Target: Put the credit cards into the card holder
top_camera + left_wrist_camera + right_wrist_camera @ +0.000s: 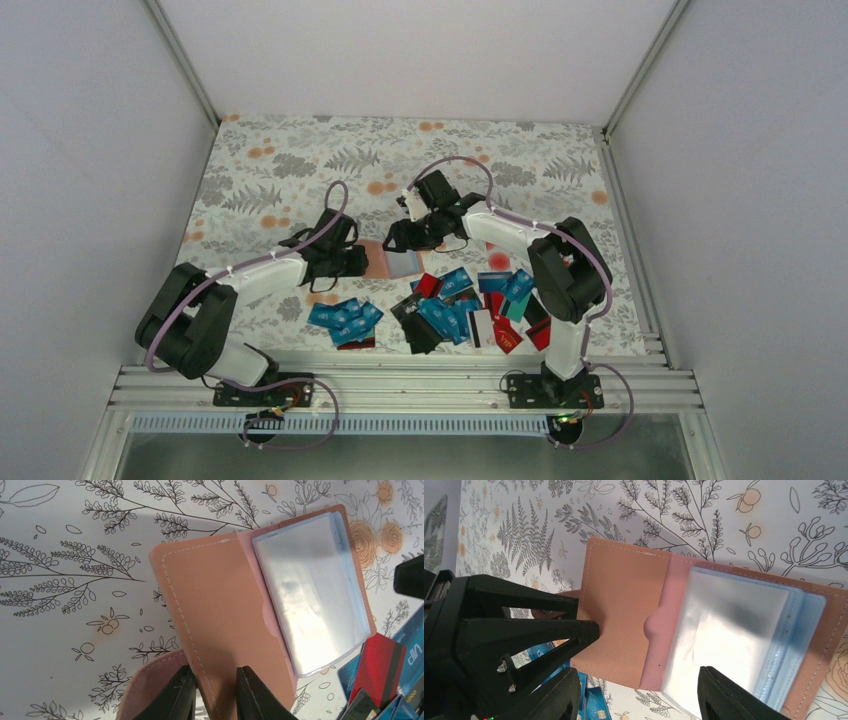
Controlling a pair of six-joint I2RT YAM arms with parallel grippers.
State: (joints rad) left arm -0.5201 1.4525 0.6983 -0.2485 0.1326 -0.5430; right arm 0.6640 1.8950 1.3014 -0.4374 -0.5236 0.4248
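- Left claw (215, 682) is closing on the near flap of the card holder (225, 605), which lies unfolded on the floral tablecloth (75, 605)
- credit cards (450, 310) sit in a loose heap just beside it, on the side toward the arm bases
- farther out, right claw (636, 674) hovers spread wide over the holder's clear sleeves (734, 630), gripping nothing

Card holder (400, 263) behind credit cards (440, 318)

The left wrist view's bottom edge cuts off the card holder (225, 620) and the credit cards (382, 667).
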